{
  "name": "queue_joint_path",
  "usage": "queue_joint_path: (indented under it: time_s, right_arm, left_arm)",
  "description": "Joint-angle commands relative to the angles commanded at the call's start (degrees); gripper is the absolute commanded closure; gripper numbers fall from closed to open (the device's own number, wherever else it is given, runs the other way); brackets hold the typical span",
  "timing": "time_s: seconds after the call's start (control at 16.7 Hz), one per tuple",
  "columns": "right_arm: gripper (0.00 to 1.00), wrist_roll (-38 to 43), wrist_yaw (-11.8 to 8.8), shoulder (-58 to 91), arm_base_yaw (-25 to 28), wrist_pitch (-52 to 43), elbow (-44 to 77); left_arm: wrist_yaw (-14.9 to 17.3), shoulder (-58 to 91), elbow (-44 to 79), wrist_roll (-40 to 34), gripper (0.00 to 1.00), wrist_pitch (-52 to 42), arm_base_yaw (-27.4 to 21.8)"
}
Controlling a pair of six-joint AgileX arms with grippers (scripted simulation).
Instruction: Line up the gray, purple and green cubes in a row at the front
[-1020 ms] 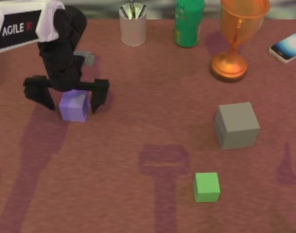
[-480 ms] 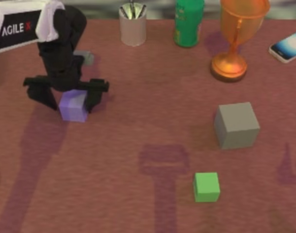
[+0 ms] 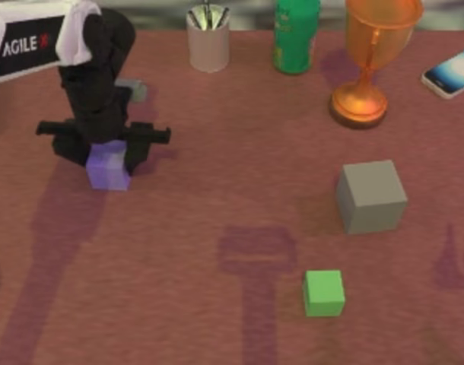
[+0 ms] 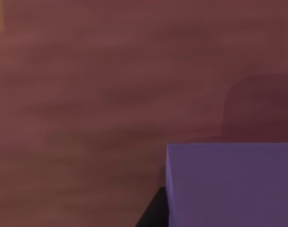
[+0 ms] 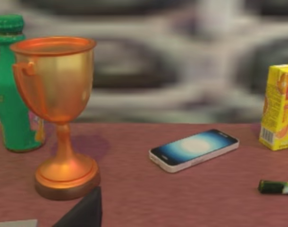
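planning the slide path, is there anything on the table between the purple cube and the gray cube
No. In the top view the stretch from the purple cube, held in the left pincer, across to the gray cube is bare table, shadows only.

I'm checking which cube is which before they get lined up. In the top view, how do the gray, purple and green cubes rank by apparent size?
Largest to smallest, top view:
1. gray cube
2. purple cube, partly hidden by the left gripper shut on it
3. green cube

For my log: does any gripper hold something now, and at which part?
The left gripper is shut on the purple cube, its fingers on the cube's two opposite sides. The right gripper is not in the top view.
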Motion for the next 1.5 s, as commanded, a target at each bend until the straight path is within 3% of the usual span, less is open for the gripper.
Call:
queue_joint_path:
  time_s: [0.54, 0.96, 1.2, 1.5]
  right_arm:
    - [0.0, 0.0, 0.0, 0.0, 0.0, 0.0, 0.0]
    - [0.0, 0.0, 0.0, 0.0, 0.0, 0.0, 0.0]
    - [0.0, 0.0, 0.0, 0.0, 0.0, 0.0, 0.0]
    - [0.0, 0.0, 0.0, 0.0, 0.0, 0.0, 0.0]
  left_arm:
    - [-0.1, -1.4, 0.5, 0.1, 1.0, -0.6, -0.1]
    - [-0.2, -4.4, 9.6, 0.1, 1.0, -12.9, 0.8]
    - [-0.2, -4.9, 10.4, 0.0, 1.0, -14.0, 1.0]
    - [-0.2, -5.8, 8.9, -3.8, 1.0, -13.6, -3.2]
